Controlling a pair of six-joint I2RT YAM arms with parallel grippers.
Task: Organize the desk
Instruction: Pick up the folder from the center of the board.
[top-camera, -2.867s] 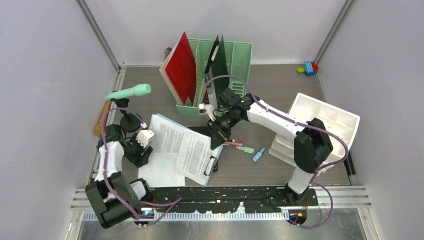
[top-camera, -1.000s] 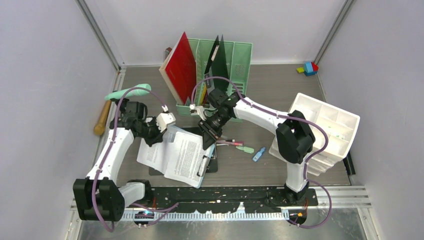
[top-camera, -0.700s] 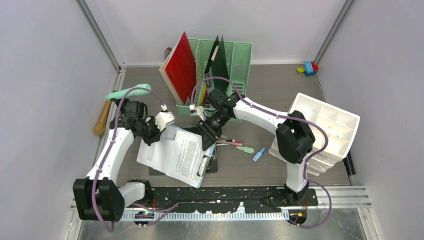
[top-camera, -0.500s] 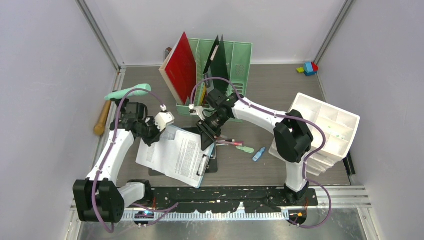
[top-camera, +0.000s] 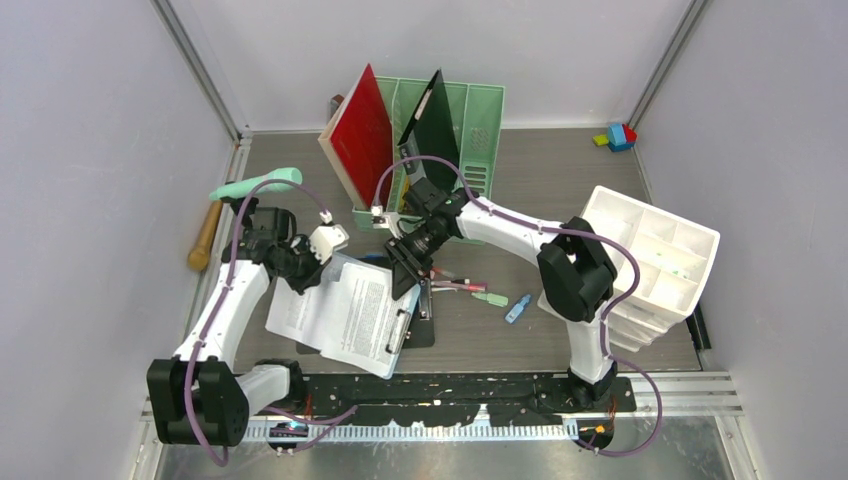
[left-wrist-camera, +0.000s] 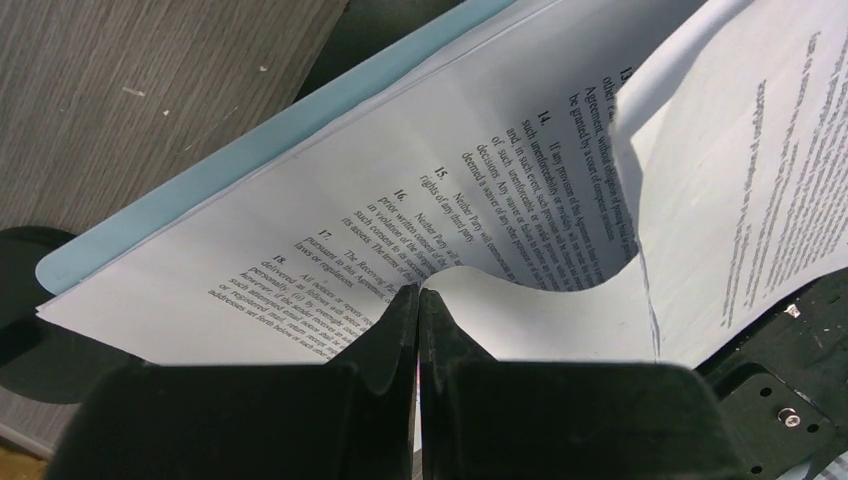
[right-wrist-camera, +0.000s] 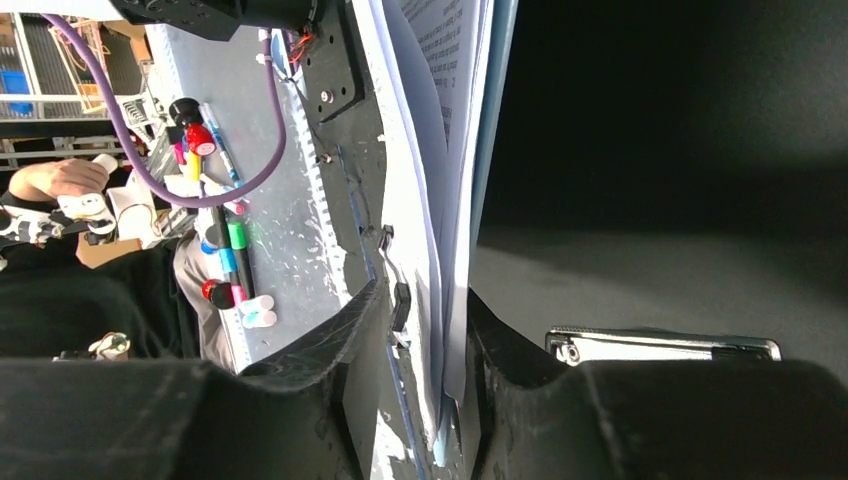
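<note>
The desk (top-camera: 600, 180) spreads under the green file rack (top-camera: 480, 115); just before the rack, the paper-laden clipboard (top-camera: 350, 315); left gripper (left-wrist-camera: 418, 295) pinched tight on a sheet (left-wrist-camera: 500, 200); right gripper (right-wrist-camera: 425, 300) straddles the board's edge, clamped or slack I can't say; diverging pulls could tear that sheet.

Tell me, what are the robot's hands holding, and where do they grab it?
The left gripper pinches a printed sheet at its edge. The right gripper straddles the blue clipboard's edge at its clip end.
</note>
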